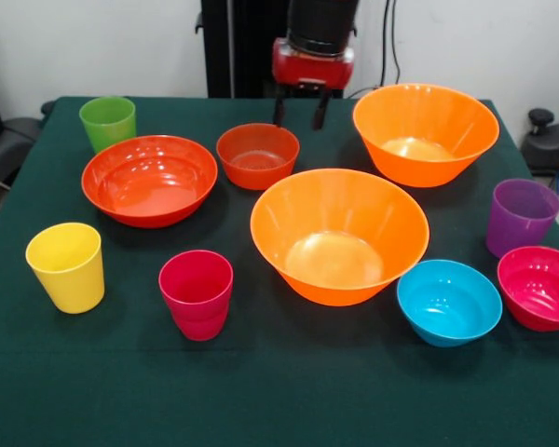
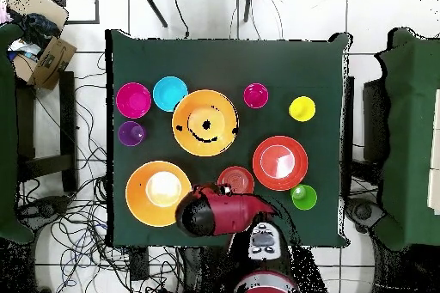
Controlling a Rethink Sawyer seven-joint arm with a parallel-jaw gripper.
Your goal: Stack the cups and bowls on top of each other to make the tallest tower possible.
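Arm lowered from above, tool (image 1: 299,110) pointing down, 2 fingers (image 1: 279,108) spread apart, empty.

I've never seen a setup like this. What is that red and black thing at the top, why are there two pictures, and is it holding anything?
It is a robot arm. Its gripper, a two-fingered hand, hangs open and empty just behind the small red-orange bowl.

Both pictures show the same green table. One is taken from across it, facing the robot. The other looks straight down, so everything appears turned half round.

Nothing is stacked yet. Spread about are two large orange bowls, a wide red-orange bowl, a blue bowl and a magenta bowl. There are also four cups: green, yellow, pink and purple.
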